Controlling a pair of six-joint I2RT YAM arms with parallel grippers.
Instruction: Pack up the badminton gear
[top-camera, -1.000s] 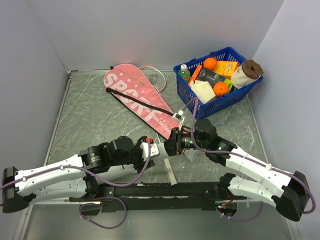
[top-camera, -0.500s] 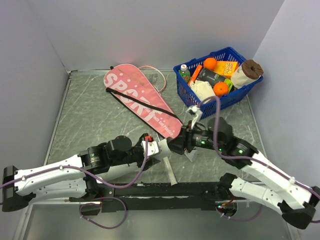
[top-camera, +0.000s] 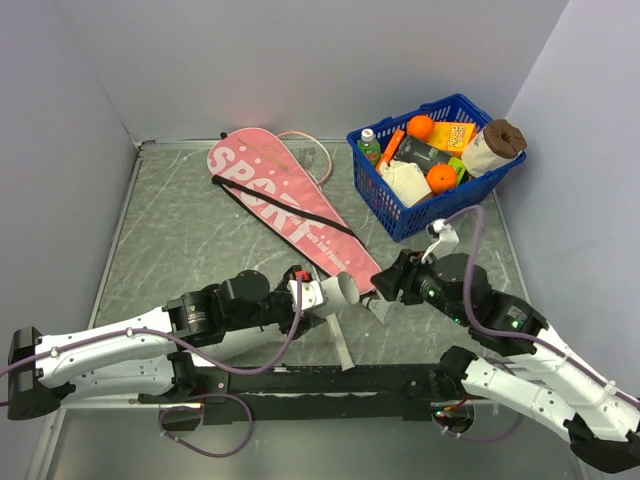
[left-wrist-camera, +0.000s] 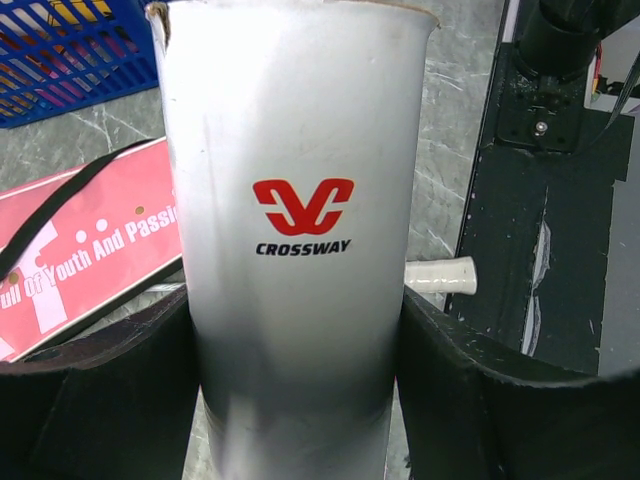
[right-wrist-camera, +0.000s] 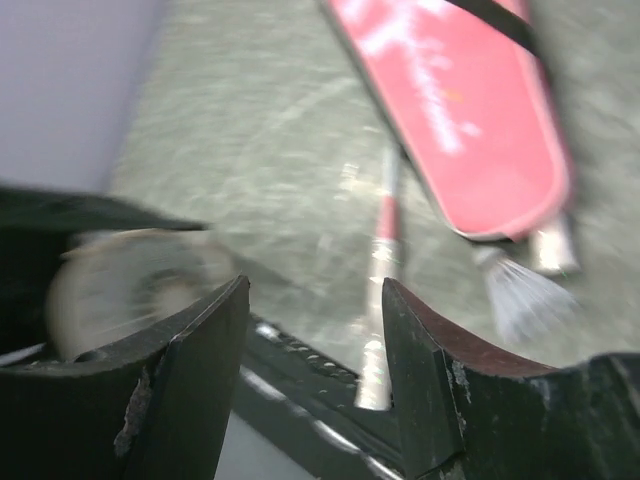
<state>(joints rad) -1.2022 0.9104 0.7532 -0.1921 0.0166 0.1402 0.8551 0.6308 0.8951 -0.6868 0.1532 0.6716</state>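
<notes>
My left gripper (top-camera: 316, 296) is shut on the long white tube (top-camera: 336, 290), held well above the table with its open end toward the right arm. In the left wrist view the tube (left-wrist-camera: 300, 230), marked CROSSWAY, fills the space between the fingers. My right gripper (top-camera: 386, 290) is open and empty, a short way right of the tube's mouth; its wrist view (right-wrist-camera: 315, 285) is blurred. The white shuttlecock (top-camera: 382, 309) lies on the table below it. The pink SPORT bag (top-camera: 280, 200) lies at the back, a pink racket hoop (top-camera: 312, 150) behind it. A white racket handle (top-camera: 340, 345) lies near the front.
The blue basket (top-camera: 430, 210) of groceries stands at the back right, close to the right arm. Grey walls close in the table on three sides. The black arm base rail (top-camera: 330, 380) runs along the near edge.
My right gripper has pulled back to the right, away from the tube's mouth where it was a second ago. The left gripper has kept the tube almost still.
</notes>
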